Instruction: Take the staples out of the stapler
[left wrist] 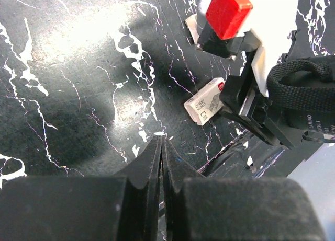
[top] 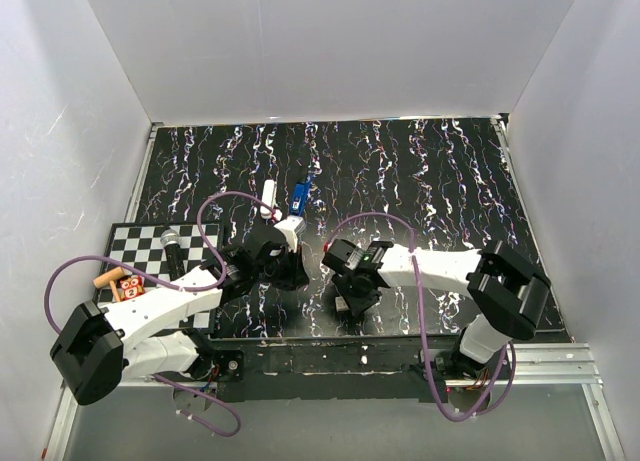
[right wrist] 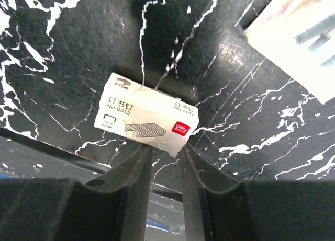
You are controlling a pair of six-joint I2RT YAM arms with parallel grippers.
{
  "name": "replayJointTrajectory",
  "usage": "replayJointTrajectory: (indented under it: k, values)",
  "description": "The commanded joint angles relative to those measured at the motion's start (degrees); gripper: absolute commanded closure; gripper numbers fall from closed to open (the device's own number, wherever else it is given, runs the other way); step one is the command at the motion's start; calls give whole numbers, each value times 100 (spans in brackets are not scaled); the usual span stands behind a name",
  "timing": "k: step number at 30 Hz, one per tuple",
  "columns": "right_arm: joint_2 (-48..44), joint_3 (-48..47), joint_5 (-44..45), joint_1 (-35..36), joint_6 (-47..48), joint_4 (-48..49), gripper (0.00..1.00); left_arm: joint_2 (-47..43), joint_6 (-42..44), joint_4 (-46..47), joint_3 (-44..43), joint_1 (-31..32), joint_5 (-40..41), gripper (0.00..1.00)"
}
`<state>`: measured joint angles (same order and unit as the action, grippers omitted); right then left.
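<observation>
A white staple box (right wrist: 146,118) with a red logo lies flat on the black marbled table. My right gripper (right wrist: 165,149) is open just short of it, and the box's near corner pokes between the fingertips without being pinched. In the left wrist view the staple box (left wrist: 205,101) rests against the right arm's dark fingers (left wrist: 236,92). My left gripper (left wrist: 161,140) is shut on nothing, raised over bare table to the left of the box. A blue and white stapler (top: 298,196) lies farther back at mid table, apart from both grippers (top: 298,273) (top: 348,293). Loose staples are out of view.
A checkerboard mat (top: 140,243) sits at the left with a black cylinder (top: 172,249) and small orange blocks (top: 120,283) on it. A small white piece (top: 268,197) lies beside the stapler. White walls close in three sides. A metal rail (top: 540,359) runs along the near edge.
</observation>
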<state>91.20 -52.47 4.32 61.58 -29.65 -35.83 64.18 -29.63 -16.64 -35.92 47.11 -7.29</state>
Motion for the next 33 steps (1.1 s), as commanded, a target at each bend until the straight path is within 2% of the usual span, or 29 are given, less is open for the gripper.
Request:
replayJointTrajectory:
  k: [1,22,27,33]
  values:
    - [223,-299,157,21,73,165,64,-222,27,30,112,35,26,100]
    - [1190,-1810,588,-164,-322,-46,60,-530,-34,-155,164,35,184,100]
    - [971,-1873,658,-199,-296,-248,60,-573,-52,-155,165,35,193,99]
    - [338,-1513,877,-331,-313,-521,60,-565,-52,-67,243,35,254,97]
